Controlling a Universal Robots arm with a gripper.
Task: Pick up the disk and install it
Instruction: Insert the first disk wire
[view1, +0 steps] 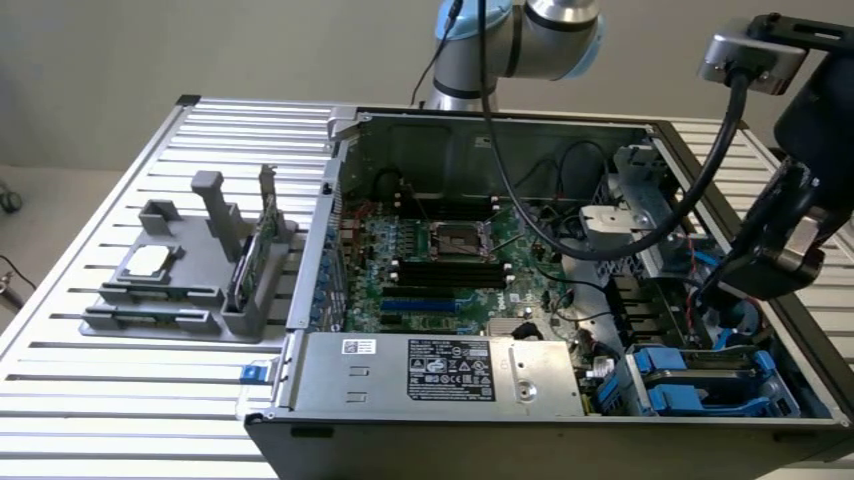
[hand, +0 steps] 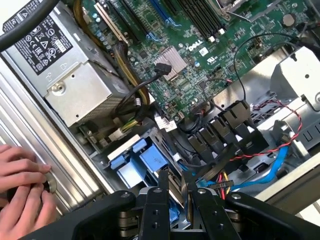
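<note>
"While the pincer (hand: 175, 182) hangs inside the computer case (view1: 454, 135), what is it doing?"

"Holding nothing, its fingers partly closed, at three o'clock in the exterior view."

"Beneath it?"

"Blue drive bays (view1: 681, 395) at five o'clock; a person's hands (hand: 22, 192) sit by the case's edge. Farther, the green board (view1: 400, 240); at nine o'clock, a grey rack (view1: 174, 320)."
</note>
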